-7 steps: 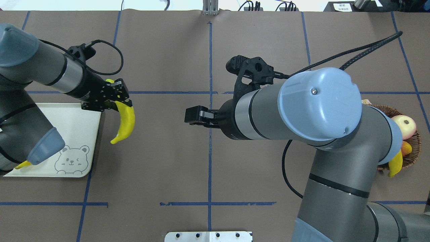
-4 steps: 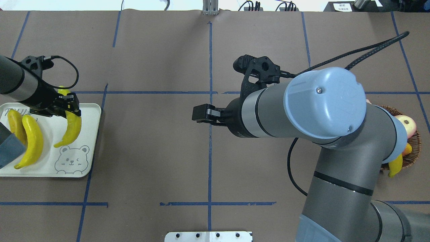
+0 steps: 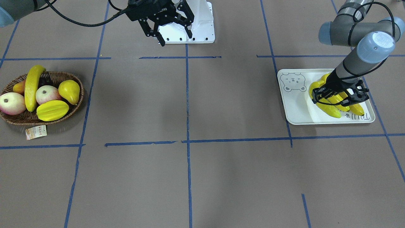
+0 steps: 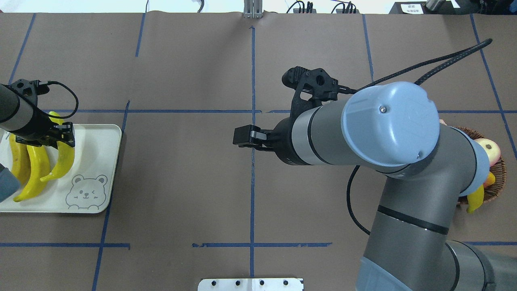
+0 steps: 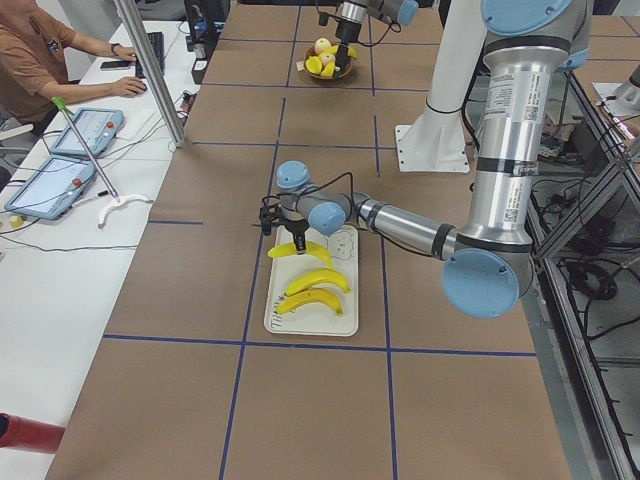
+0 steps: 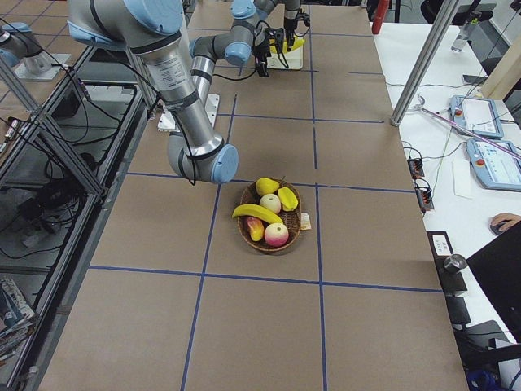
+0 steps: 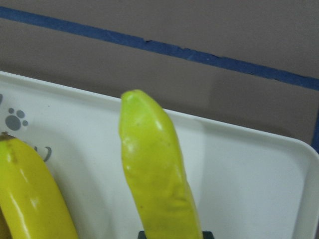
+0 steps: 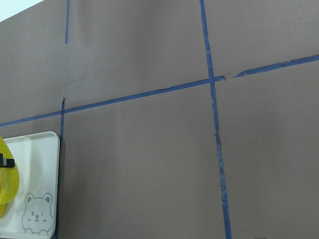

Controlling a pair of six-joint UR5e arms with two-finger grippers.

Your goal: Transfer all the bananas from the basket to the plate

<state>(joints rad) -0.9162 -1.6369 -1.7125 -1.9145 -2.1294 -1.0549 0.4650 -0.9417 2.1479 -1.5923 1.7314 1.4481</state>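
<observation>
Jaws of the left gripper [image 4: 64,139] are pinching a long yellow banana [image 4: 60,163] over the pale bear-printed plate [image 4: 97,161], alongside two others [image 4: 35,173]. Right gripper [image 3: 176,37] is hovering wide; brown wicker basket's [image 3: 19,119] last banana [image 3: 31,87] is lying nearer it.

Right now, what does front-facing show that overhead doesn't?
Front-facing only: the whole basket with its last banana, pear, starfruit and paper tag. Overhead only: a clearer view of the two resting bananas, their upper ends partly covered by the gripper. Both: the plate, the open right gripper and the left gripper shut on a third banana.
</observation>
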